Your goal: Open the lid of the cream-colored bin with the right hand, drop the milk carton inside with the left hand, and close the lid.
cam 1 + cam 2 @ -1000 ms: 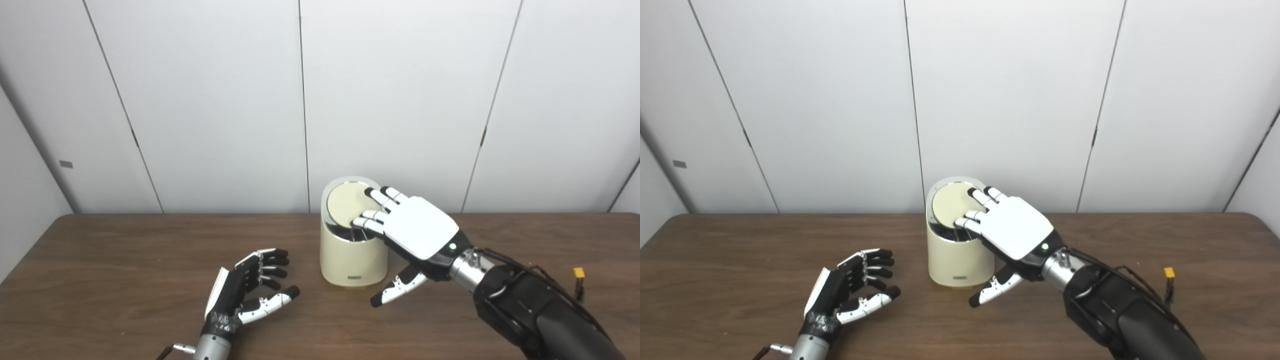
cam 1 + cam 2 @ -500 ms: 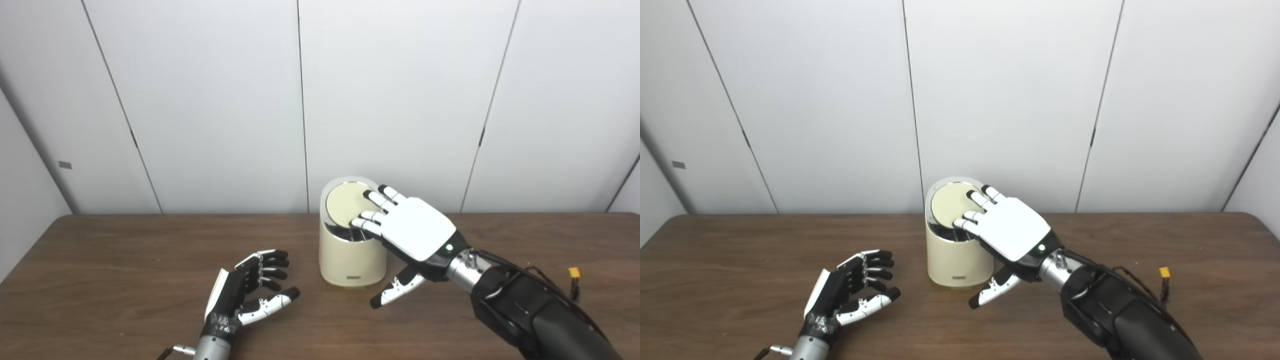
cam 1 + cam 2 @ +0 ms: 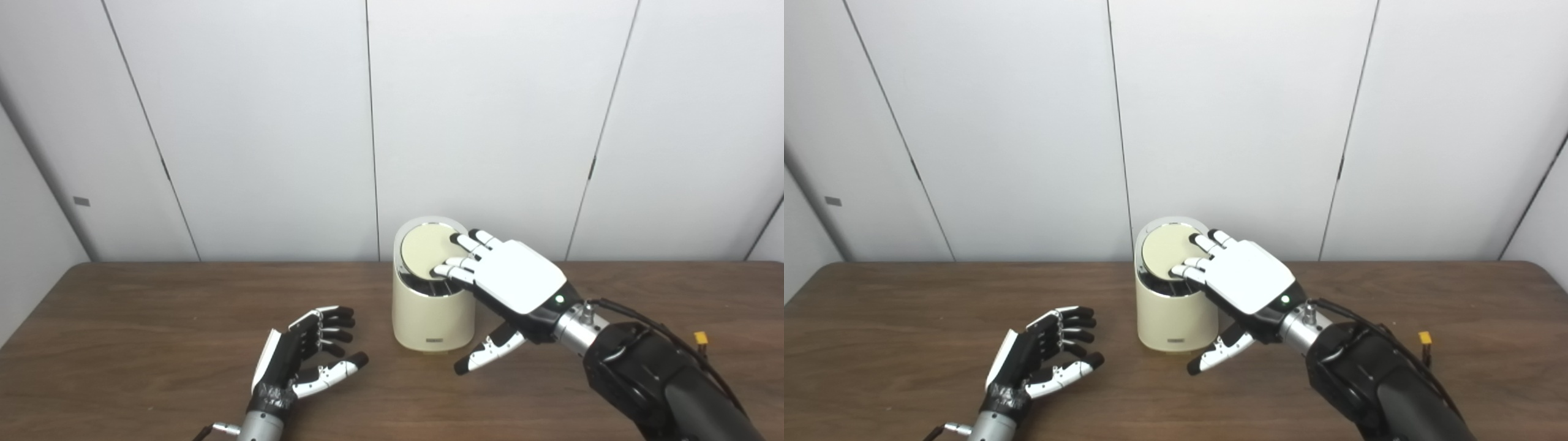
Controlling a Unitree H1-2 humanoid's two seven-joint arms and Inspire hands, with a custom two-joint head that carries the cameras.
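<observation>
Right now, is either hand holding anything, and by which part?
Nothing is held. The right hand rests fingertips on the bin's lid; the left hand is open and empty.

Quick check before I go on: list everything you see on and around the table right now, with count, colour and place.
bin: one, cream-coloured, standing upright at the table's middle, toward the back.
lid: one, cream disc in a pale ring, tilted on top of the bin, dark gap showing below its front edge.
milk carton: none in view in either eye view.
connector: one, small, yellow-orange, above the table at far right, on the right arm's dark wires.
table: one, dark brown wood grain, filling the lower part of the view.
wall panels: white, behind the table.
left hand: black and white, open, holding nothing, at the table front left of the bin.
right hand: white-backed, fingers spread on the lid's right side, thumb hanging beside the bin.
</observation>
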